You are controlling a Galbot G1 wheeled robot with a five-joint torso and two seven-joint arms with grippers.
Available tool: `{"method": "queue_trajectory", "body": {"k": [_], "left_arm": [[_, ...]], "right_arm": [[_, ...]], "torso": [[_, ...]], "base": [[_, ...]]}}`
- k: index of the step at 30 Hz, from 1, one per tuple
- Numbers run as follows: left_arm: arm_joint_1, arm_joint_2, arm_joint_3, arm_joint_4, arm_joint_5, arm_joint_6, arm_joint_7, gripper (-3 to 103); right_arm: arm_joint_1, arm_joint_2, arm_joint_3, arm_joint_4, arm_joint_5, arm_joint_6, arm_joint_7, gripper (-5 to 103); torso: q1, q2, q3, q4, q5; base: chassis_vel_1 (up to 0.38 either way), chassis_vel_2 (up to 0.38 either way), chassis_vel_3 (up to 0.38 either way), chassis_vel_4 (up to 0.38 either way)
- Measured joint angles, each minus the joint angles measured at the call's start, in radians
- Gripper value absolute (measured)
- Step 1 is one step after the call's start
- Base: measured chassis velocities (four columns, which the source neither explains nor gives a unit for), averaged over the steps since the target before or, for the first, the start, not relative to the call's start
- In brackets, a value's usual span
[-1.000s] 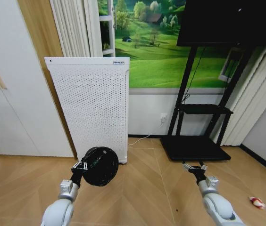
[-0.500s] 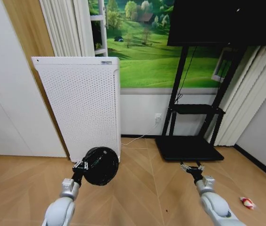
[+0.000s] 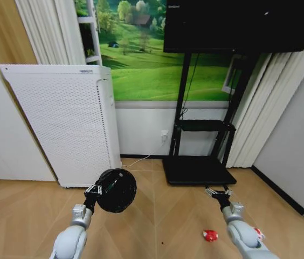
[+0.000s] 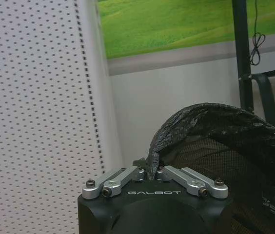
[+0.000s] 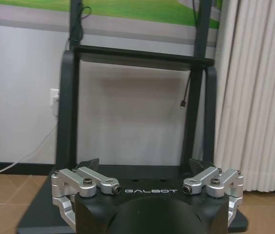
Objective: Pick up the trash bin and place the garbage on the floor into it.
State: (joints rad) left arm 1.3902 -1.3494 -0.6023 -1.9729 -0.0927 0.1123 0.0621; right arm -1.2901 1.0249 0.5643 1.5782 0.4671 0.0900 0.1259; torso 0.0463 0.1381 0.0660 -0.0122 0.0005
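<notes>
My left gripper (image 3: 92, 190) is shut on the rim of the trash bin (image 3: 116, 190), a small black round basket held off the floor (image 3: 157, 226) at the lower left of the head view. In the left wrist view the fingers (image 4: 138, 171) pinch the bin's black liner rim (image 4: 210, 134). My right gripper (image 3: 218, 191) hangs open and empty at the lower right, also seen open in the right wrist view (image 5: 145, 168). A red crumpled piece of garbage (image 3: 210, 235) lies on the floor beside the right arm. A white-and-red scrap (image 3: 258, 233) peeks out on the arm's other side.
A tall white perforated appliance (image 3: 66, 124) stands at the left against the wall. A black TV stand (image 3: 198, 167) with a flat base sits ahead of the right gripper. Curtains (image 3: 260, 108) hang at the right. A white cable (image 3: 136, 161) runs along the floor.
The whole head view has swung to the right; the appliance and TV stand have shifted left in frame. The red piece of garbage has come into view. Both arms keep their pose.
</notes>
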Motion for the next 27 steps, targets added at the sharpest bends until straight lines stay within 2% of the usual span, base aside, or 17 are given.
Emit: {"method": "queue_trajectory", "body": {"k": [4, 5, 6, 13, 16, 17, 21, 24, 27], "left_arm": [[0.003, -0.002, 0.003, -0.001, 0.002, 0.0, 0.0, 4], [0.006, -0.003, 0.005, -0.002, 0.004, 0.0, 0.0, 4], [0.007, -0.003, 0.005, -0.002, 0.005, 0.0, 0.0, 4], [0.014, -0.003, 0.005, -0.002, 0.007, -0.006, 0.0, 4], [0.018, -0.003, 0.004, -0.002, 0.007, -0.009, 0.0, 4], [0.019, -0.002, 0.004, -0.003, 0.007, -0.01, 0.0, 4], [0.021, 0.002, 0.001, -0.003, 0.004, -0.013, 0.0, 4], [0.022, 0.008, -0.001, 0.001, 0.002, -0.017, 0.0, 4], [0.022, 0.012, 0.0, 0.006, 0.002, -0.017, 0.0, 4]], "right_arm": [[0.015, -0.013, -0.006, -0.022, 0.001, 0.0, -0.001, 100], [0.024, -0.019, -0.009, -0.033, 0.004, 0.0, -0.002, 100], [0.026, -0.022, -0.011, -0.036, 0.007, 0.0, -0.002, 100], [0.032, -0.025, -0.012, -0.045, 0.008, -0.017, -0.019, 100], [0.029, -0.02, -0.018, -0.055, -0.012, 0.01, -0.01, 100], [0.028, -0.023, -0.025, -0.064, -0.029, 0.034, -0.015, 100], [0.023, -0.052, -0.049, -0.081, -0.074, 0.05, -0.048, 100], [0.027, -0.117, -0.11, -0.121, -0.16, 0.053, -0.068, 100], [0.031, -0.144, -0.132, -0.138, -0.194, 0.056, -0.076, 100]], "torso": [[0.0, 0.0, 0.0, 0.0002, -0.0002], [0.0, 0.0, 0.0, 0.0015, -0.0004], [0.0, 0.0, 0.0, 0.0015, -0.0006], [0.0, 0.0, 0.0, 0.0006, -0.0008], [0.0, 0.0, 0.0, 0.0007, -0.0005], [0.0, 0.0, 0.0, 0.0003, -0.0005], [0.0, 0.0, 0.0, 0.0002, -0.0004], [0.0, 0.0, 0.0, 0.0004, -0.0004], [0.0, 0.0, 0.0, 0.0007, -0.0004]], "base": [[-0.083, -0.127, 0.117, 0.032], [0.0, 0.0, 0.0, 0.0], [0.0, 0.0, 0.0, 0.0], [0.062, 0.049, -0.05, -0.038], [-0.031, -0.009, 0.029, 0.037], [-0.079, -0.047, 0.072, 0.067], [-0.094, -0.057, 0.077, 0.065], [-0.015, -0.018, 0.006, 0.017], [0.0, 0.0, 0.0, 0.0]]}}
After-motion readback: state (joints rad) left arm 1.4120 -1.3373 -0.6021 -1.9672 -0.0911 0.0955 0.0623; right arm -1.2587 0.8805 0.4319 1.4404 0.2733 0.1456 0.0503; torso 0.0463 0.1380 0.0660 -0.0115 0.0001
